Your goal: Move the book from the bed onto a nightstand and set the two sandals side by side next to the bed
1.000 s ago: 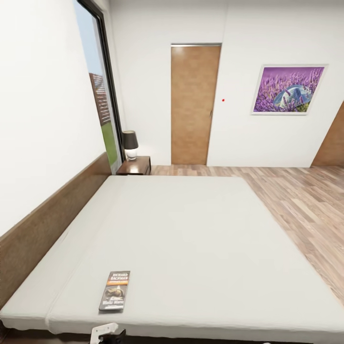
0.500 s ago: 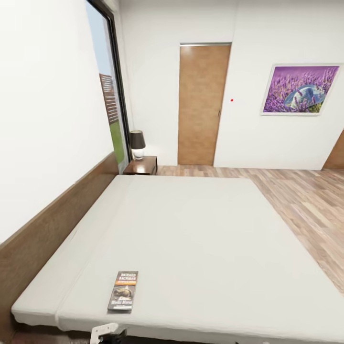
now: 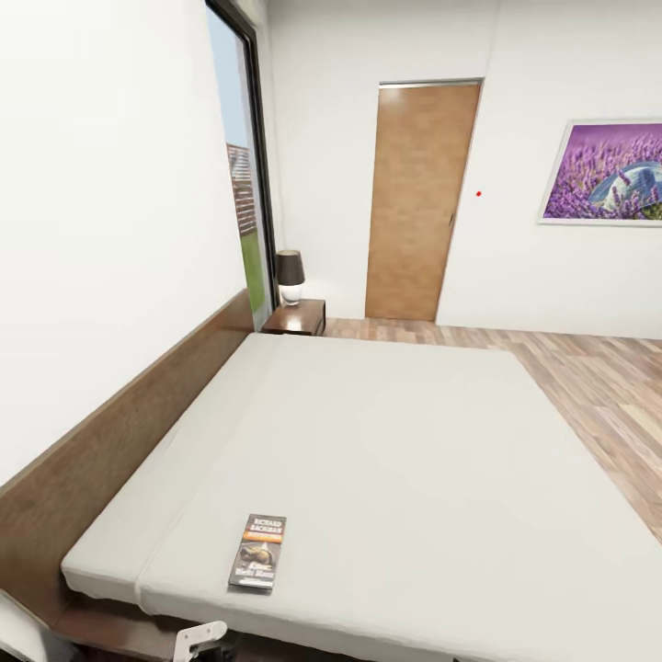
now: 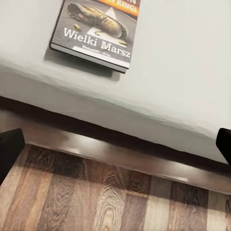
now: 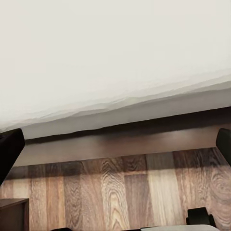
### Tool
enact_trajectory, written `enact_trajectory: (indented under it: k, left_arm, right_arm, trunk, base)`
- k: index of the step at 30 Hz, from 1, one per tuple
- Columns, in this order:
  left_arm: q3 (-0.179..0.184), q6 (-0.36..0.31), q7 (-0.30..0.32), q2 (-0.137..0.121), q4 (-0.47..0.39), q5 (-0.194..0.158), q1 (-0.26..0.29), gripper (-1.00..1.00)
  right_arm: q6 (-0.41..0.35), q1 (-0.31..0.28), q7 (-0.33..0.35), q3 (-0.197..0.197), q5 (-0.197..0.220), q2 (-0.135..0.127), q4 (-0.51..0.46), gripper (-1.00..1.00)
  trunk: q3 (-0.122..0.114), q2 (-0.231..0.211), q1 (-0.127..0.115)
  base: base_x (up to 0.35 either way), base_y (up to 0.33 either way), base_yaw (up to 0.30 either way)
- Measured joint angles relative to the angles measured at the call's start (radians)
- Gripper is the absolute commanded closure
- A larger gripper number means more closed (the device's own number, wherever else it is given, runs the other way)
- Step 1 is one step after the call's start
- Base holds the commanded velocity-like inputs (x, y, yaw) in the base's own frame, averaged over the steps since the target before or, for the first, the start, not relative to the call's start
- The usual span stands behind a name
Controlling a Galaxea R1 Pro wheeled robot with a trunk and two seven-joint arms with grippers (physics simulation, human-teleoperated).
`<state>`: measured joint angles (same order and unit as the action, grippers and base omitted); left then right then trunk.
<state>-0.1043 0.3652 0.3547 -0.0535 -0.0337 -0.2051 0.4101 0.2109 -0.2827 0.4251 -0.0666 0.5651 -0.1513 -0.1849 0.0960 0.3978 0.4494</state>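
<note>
The book (image 3: 257, 552) lies flat on the off-white mattress of the bed (image 3: 414, 441), close to its near edge and toward the headboard side. In the left wrist view the book (image 4: 96, 29) shows its dark cover lettered "Wielki Marsz". My left gripper (image 4: 115, 147) hangs open over the floor beside the bed frame, short of the book. My right gripper (image 5: 115, 144) is open too, facing the mattress edge and holding nothing. A nightstand (image 3: 296, 317) stands at the far corner of the bed. The sandals are out of view.
A black-shaded lamp (image 3: 291, 274) sits on the nightstand beside a tall window (image 3: 244, 202). On the far wall are a brown door (image 3: 418, 202) and a lavender picture (image 3: 607, 170). Wood-plank floor (image 3: 598, 386) runs along the bed's right side. The brown headboard (image 3: 119, 432) lines the left wall.
The head view has swung left, so the whole picture has shifted to the right. The book lies where it lay on the bed.
</note>
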Motion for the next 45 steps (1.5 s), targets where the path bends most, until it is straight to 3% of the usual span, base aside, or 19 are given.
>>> enact_trajectory:
  k: [23,26,30,32,34,35,36,37,38,39,40,41,42,43,45]
  left_arm:
    - [-0.004,0.0,0.006,-0.005,-0.004,-0.003,0.0,-1.0]
    - [-0.006,-0.002,0.024,-0.011,-0.007,-0.004,0.001,-1.0]
    - [-0.008,-0.017,0.115,-0.032,-0.05,-0.008,0.003,-1.0]
    - [-0.008,-0.053,0.158,-0.035,-0.105,-0.011,0.003,-1.0]
    - [-0.01,-0.153,0.19,-0.037,-0.207,-0.013,0.004,-1.0]
    - [-0.011,-0.299,0.203,-0.038,-0.33,-0.012,0.004,-1.0]
    - [-0.014,-0.385,0.208,-0.038,-0.45,-0.024,0.008,-1.0]
    - [-0.013,-0.425,0.208,-0.038,-0.499,-0.027,0.005,-1.0]
    - [-0.014,-0.5,0.21,-0.038,-0.584,-0.043,0.005,-1.0]
    - [-0.014,-0.626,0.212,-0.037,-0.716,-0.089,0.005,-1.0]
    - [-0.014,-0.673,0.211,-0.036,-0.821,-0.121,0.006,-1.0]
    - [-0.014,-0.704,0.21,-0.036,-0.866,-0.142,0.006,-1.0]
    - [-0.014,-0.743,0.187,-0.036,-0.935,-0.183,0.013,-1.0]
    - [-0.015,-0.75,0.159,-0.036,-0.951,-0.192,0.018,-1.0]
    - [-0.016,-0.758,0.034,-0.033,-0.965,-0.217,0.044,-1.0]
  right_arm:
    - [0.0,0.0,0.006,0.0,0.003,-0.006,-0.002,-1.0]
    - [0.0,0.0,0.006,0.0,0.002,-0.007,-0.002,-1.0]
    - [0.0,0.0,0.008,0.001,0.002,-0.008,-0.006,-1.0]
    - [-0.001,0.0,0.008,0.001,0.003,-0.009,-0.008,-1.0]
    - [-0.001,0.0,0.009,0.0,0.003,-0.009,-0.01,-1.0]
    - [-0.001,0.0,0.009,0.0,0.003,-0.01,-0.011,-1.0]
    - [-0.001,0.0,0.009,0.0,0.003,-0.01,-0.011,-1.0]
    - [-0.001,0.0,0.009,0.0,0.002,-0.01,-0.011,-1.0]
    - [-0.002,0.0,0.009,0.0,0.001,-0.01,-0.012,-1.0]
    - [-0.002,0.0,0.009,0.0,0.0,-0.01,-0.012,-1.0]
    - [-0.002,0.0,0.008,0.0,0.0,-0.01,-0.012,-1.0]
    - [-0.002,0.0,0.009,0.0,0.0,-0.01,-0.012,-1.0]
    - [-0.002,0.0,0.009,0.0,-0.001,-0.01,-0.011,-1.0]
    - [-0.002,0.0,0.008,0.0,-0.001,-0.01,-0.011,-1.0]
    - [-0.002,0.0,0.008,0.0,-0.001,-0.009,-0.011,-1.0]
  trunk:
    - [0.003,0.0,0.0]
    - [0.007,0.0,0.0]
    - [0.013,0.0,0.0]
    - [0.016,0.0,0.0]
    - [0.019,0.0,0.0]
    - [0.021,0.0,0.0]
    - [0.022,0.0,0.0]
    - [0.024,0.0,0.0]
    - [0.025,0.0,0.0]
    - [0.027,0.0,0.0]
    - [0.028,0.0,0.0]
    - [0.03,0.0,0.0]
    - [0.031,0.0,0.0]
    - [0.033,0.0,0.0]
    - [0.036,0.0,0.0]
  base:
    - [0.0,0.0,0.001]
    - [0.0,0.0,0.0]
    - [0.0,0.0,0.0]
    - [0.0,0.0,0.0]
    - [0.0,0.0,0.0]
    - [0.0,0.0,0.0]
    - [0.0,0.0,0.0]
    - [0.0,0.0,0.0]
    - [0.0,0.0,0.0]
    - [0.0,0.0,0.0]
    - [0.0,0.0,0.0]
    - [0.0,0.0,0.0]
    - [0.0,0.0,0.0]
    - [0.0,0.0,0.0]
    - [0.0,0.0,0.0]
